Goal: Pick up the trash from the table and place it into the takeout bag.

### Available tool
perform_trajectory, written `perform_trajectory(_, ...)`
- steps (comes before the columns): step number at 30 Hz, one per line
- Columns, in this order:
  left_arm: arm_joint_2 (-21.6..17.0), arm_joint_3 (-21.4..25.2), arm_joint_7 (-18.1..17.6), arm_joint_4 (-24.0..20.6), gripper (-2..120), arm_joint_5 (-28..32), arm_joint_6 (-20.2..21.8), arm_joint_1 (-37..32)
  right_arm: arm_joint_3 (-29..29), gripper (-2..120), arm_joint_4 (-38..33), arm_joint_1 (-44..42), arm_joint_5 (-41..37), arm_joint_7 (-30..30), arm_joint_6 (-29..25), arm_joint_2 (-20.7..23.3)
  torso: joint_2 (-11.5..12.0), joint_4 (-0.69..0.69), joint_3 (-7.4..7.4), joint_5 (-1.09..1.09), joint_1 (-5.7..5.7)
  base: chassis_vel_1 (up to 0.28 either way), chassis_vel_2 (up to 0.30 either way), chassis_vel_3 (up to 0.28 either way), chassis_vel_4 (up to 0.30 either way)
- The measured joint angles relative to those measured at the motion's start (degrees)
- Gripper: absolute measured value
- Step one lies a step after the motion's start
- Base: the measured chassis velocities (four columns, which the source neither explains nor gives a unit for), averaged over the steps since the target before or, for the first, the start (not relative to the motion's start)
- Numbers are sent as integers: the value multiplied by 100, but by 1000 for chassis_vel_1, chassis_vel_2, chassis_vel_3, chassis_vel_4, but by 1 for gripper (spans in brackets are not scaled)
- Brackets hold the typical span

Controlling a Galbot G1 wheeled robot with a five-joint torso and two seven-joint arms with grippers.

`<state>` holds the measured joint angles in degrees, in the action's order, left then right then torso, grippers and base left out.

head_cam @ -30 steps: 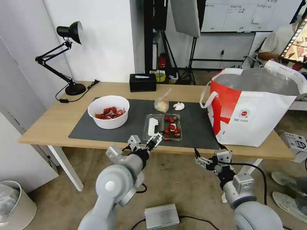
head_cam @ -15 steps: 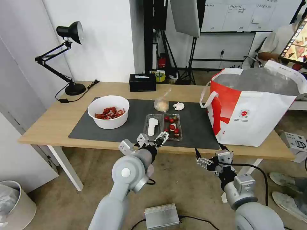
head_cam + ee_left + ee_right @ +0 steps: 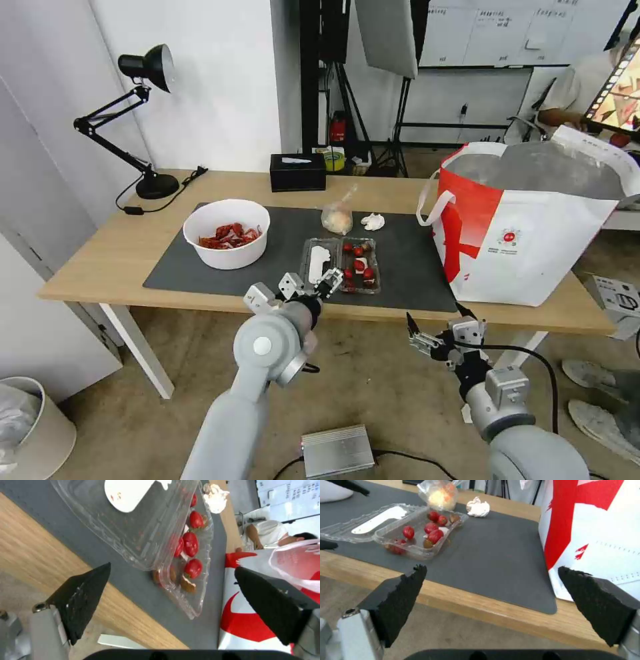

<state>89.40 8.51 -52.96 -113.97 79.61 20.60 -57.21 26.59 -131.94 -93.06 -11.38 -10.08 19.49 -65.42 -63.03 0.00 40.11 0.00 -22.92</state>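
You see a light-wood tabletop (image 3: 120, 247) with a dark grey mat (image 3: 413, 267) on it. The bowl (image 3: 227, 235) is white, its shells (image 3: 229, 236) red. The tray (image 3: 340, 265) is clear plastic, with small red fruits (image 3: 191, 545) and a white patch on its lid. The knotted bag (image 3: 338, 215) is clear over something pale yellow, and the tissue (image 3: 373, 221) is white. The takeout bag (image 3: 527, 227) is white with red panels, silver lining and a round red logo. Black pads (image 3: 400, 597) line your gripper fingers.
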Motion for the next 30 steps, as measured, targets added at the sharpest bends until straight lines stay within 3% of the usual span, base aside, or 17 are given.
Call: perform_trajectory(30, 190, 7, -57, 417, 100, -292, -247, 256, -143, 100, 195, 43, 95, 0, -137, -128, 0, 0, -1, 0, 1, 0, 0, 0, 0)
